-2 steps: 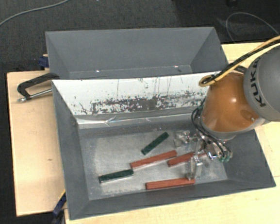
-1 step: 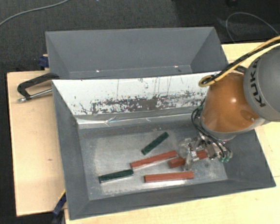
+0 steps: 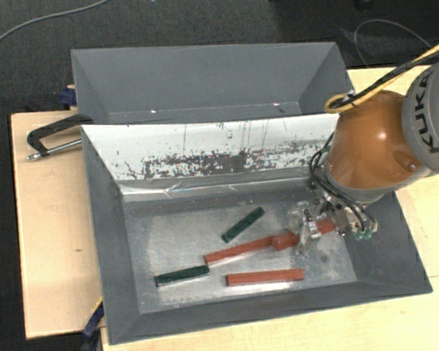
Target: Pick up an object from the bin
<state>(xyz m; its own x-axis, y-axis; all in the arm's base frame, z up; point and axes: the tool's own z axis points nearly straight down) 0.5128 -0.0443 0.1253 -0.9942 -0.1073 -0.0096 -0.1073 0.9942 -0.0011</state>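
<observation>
1. The hand (image 3: pixel 313 228) is low over the right end of the bin (image 3: pixel 108 234) floor, tucked under the arm's orange cover (image 3: pixel 370 146). It sits around the middle of a red stick. From where I stand it looks clamped on that stick.
2. Farthest left, a dark green stick (image 3: pixel 182 275) lies flat near the front-left corner, well apart from the hand.
3. Next along, a shorter green stick (image 3: pixel 243 224) lies tilted toward the back edge, near the long red one but not touching it.
4. The long red stick (image 3: pixel 249 248) runs from mid-floor rightward, and its right end stops short of the hand, under the end of another red stick. A bit of red shows on the hand's far side too, so that other stick seems to pass through it.
5. A third red stick (image 3: pixel 264 278) lies along the front edge, just beside the long one.
6. As I judge it, the approach is done and the red stick in the hand is the pick. It looks to be raised off the floor. What is left is the lift out.
</observation>
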